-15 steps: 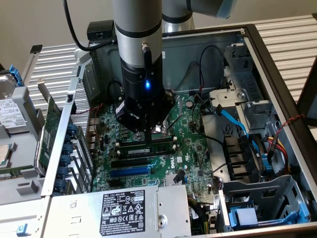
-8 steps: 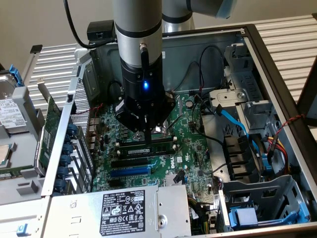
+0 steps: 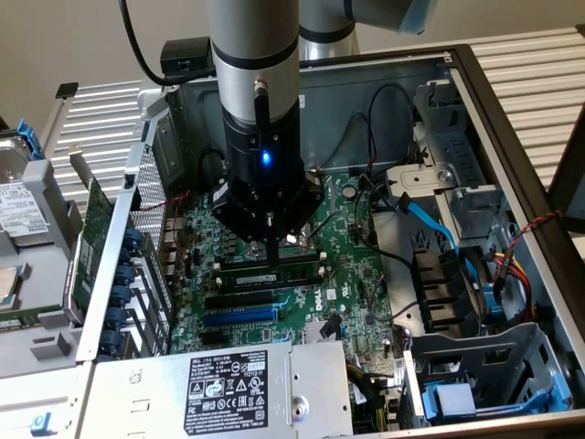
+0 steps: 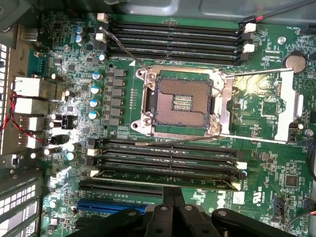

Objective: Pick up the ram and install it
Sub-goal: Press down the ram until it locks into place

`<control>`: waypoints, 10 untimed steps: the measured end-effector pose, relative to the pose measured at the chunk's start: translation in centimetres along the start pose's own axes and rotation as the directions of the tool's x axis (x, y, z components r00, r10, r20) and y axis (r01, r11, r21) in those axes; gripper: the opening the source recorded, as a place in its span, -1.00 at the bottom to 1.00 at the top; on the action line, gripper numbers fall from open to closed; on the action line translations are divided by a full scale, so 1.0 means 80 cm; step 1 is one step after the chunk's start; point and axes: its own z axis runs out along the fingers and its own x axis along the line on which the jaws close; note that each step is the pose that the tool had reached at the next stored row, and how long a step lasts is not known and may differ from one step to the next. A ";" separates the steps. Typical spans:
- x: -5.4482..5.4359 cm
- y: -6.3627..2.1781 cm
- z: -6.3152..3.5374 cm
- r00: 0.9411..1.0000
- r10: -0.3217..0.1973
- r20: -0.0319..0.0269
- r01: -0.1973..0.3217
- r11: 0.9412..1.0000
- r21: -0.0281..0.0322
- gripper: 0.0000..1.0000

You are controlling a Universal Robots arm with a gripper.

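Looking down into the open grey metal computer case, you have the black gripper lowered over the green motherboard, its fingers pinched together right above the bank of black memory slots with white end clips. The long, narrow green ram stick lies along one of those slots, directly under the fingertips; in the wrist view you can see it as the thin green strip standing in the slot nearest the gripper, with its ends meeting the clips. The fingers appear to be touching or pressing its top edge; you cannot tell from these views whether they pinch it.

By my reading, the pick-up is behind you and the stick is already in its slot, so you are at the seating stage. What remains uncertain is whether it is pushed fully home: the clip at one end looks slightly out of line, so I would judge the latching not confirmed. The bare silver processor socket sits just beside the slots, well clear of the gripper.
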 end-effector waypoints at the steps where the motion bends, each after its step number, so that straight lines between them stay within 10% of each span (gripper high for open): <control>1: 0.000 0.000 0.000 1.000 0.009 0.000 -0.009 1.000 0.000 -0.79; 10: 0.000 0.000 0.000 1.000 0.023 0.000 -0.023 1.000 0.001 -0.79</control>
